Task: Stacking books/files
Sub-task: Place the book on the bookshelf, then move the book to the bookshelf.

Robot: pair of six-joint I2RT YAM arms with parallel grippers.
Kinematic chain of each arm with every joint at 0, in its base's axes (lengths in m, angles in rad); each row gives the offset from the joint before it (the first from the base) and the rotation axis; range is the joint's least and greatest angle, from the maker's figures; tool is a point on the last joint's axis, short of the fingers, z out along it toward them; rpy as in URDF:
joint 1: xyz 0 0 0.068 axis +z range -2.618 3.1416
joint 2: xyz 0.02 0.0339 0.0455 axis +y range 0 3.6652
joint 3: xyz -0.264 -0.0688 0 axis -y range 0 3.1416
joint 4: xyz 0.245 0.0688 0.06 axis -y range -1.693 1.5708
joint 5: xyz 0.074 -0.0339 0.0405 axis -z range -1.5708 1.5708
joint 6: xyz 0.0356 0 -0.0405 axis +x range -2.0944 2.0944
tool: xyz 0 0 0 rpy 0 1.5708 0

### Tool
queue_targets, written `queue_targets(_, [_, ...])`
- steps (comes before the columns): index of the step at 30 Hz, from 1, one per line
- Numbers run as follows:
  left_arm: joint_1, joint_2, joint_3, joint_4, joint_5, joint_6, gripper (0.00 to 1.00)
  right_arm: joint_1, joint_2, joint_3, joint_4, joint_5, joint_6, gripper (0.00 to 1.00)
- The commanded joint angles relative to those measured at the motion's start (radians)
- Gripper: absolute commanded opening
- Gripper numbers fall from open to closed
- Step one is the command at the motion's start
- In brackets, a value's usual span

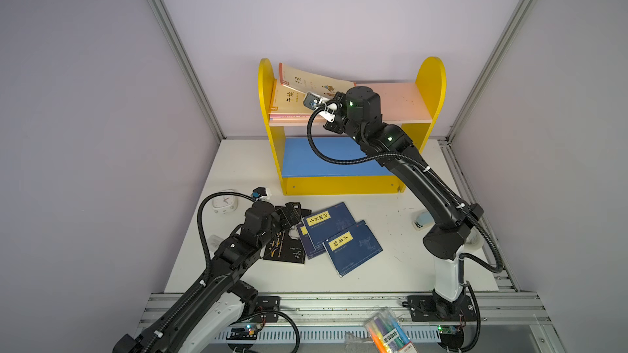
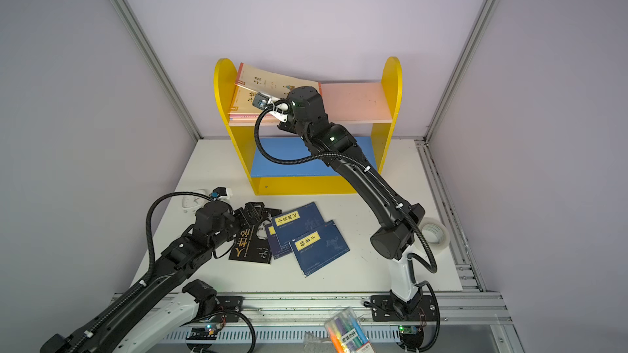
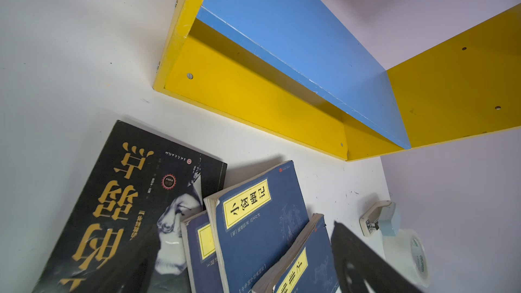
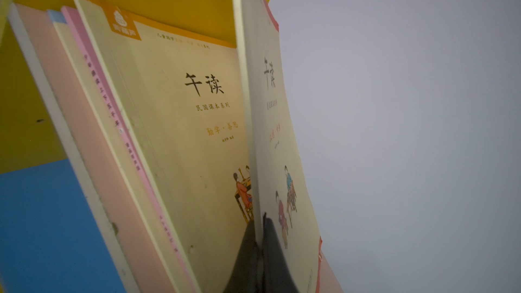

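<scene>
The right arm (image 1: 418, 181) reaches up to the yellow wooden bookshelf (image 1: 431, 89). Its right gripper (image 4: 260, 229) is clenched on the bottom edge of a cream, red-edged paperback (image 4: 270, 125), which tilts over the shelf's pink upper board (image 1: 401, 103) above other paperbacks lying flat. In front of the shelf the left arm (image 1: 231, 259) crouches low, its left gripper (image 1: 293, 212) spread wide and empty over a black gold-lettered book (image 1: 283, 251) beside navy yellow-labelled books (image 1: 353, 246).

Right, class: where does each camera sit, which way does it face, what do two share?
Top views: high above the table's front, facing down at the yellow shelf; left arm and right arm show.
Left wrist: on its arm, facing navy books and shelf; both fingers of the open left hand show.
Right wrist: on its arm, facing the cream book the right hand grips.
Shared: top and left wrist both show navy books.
</scene>
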Motion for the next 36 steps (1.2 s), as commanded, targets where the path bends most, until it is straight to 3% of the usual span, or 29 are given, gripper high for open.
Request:
queue_targets(1, [0.001, -0.004, -0.003, 0.029, 0.006, -0.006, 0.97, 0.001, 0.001, 0.000, -0.026, -0.052, 0.016, 0.00])
queue_targets(5, [0.000, -0.010, -0.005, 0.027, 0.002, -0.008, 0.97, 0.001, 0.001, 0.002, -0.034, -0.074, 0.011, 0.07])
queue_targets(14, [0.000, -0.008, -0.009, 0.038, -0.002, -0.007, 0.97, 0.001, -0.005, 0.004, -0.027, -0.085, 0.019, 0.41])
queue_targets(22, [0.001, 0.019, -0.007, 0.059, 0.002, -0.001, 0.97, 0.000, -0.032, 0.005, -0.085, -0.165, 0.097, 0.55])
queue_targets(26, [0.000, 0.028, -0.010, 0.068, 0.008, -0.001, 0.97, -0.005, -0.050, 0.043, -0.150, -0.205, 0.207, 0.66])
queue_targets(31, [0.000, 0.030, -0.014, 0.082, 0.013, -0.002, 0.97, -0.034, -0.072, 0.130, -0.232, -0.181, 0.425, 0.93])
queue_targets(36, [0.001, 0.036, -0.009, 0.087, 0.017, 0.000, 0.97, -0.101, -0.118, 0.128, -0.282, -0.176, 0.650, 0.98])
